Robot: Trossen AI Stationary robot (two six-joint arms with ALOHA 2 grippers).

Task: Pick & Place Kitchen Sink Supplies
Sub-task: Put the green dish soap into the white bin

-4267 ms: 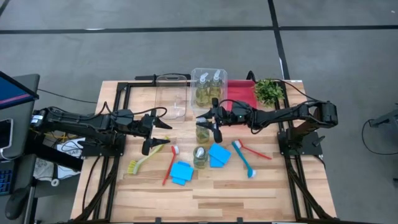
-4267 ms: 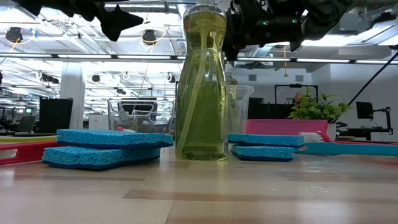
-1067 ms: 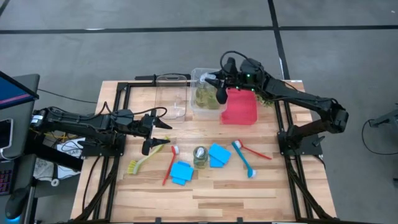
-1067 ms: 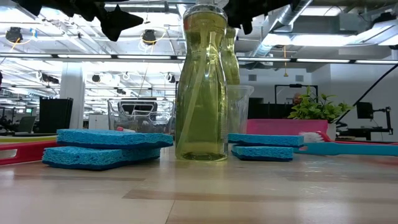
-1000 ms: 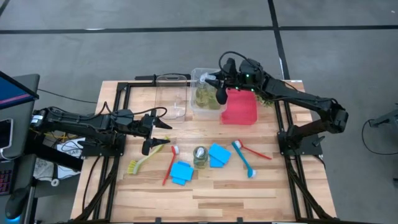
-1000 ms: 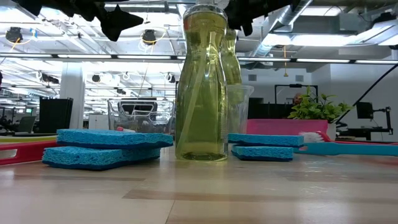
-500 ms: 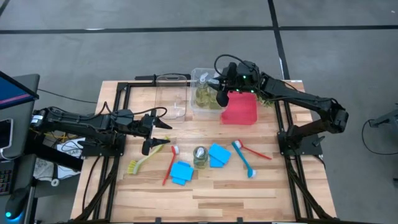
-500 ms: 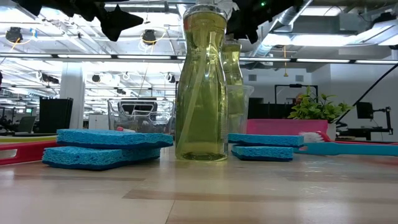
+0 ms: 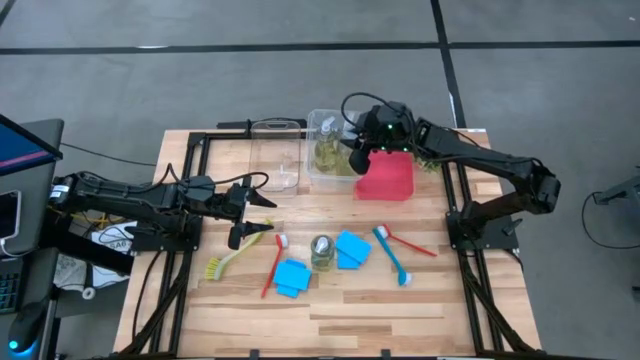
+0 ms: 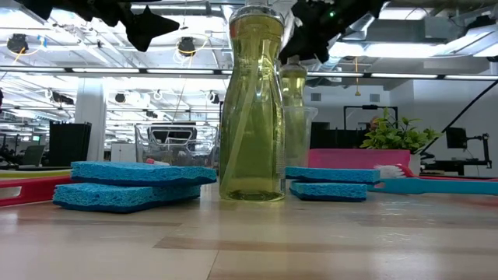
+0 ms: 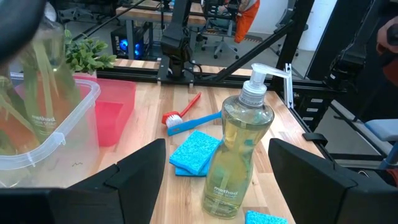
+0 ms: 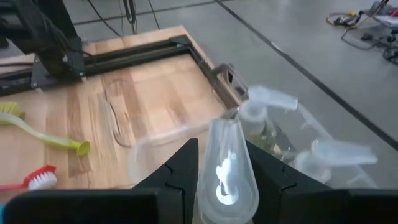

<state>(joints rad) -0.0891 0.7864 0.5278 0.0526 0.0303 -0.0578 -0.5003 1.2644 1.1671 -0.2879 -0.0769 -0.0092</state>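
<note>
We are lowering a soap bottle [image 12: 227,165], pinched in our right gripper's [image 9: 357,152] jaws, into the clear bin [image 9: 322,175], having carried it over from beside the sponges [image 9: 352,248]. Our left gripper [image 9: 252,222], jaws spread, is waiting beside the yellow-green brush [image 9: 228,262]; one bottle [image 9: 322,251] is remaining on the surface.

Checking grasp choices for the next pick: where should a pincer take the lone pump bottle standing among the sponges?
Probably around the narrow neck of the bottle, under the pump, coming from above: it stands upright, its body widens lower down, and sponges lie close beside its base.
</note>
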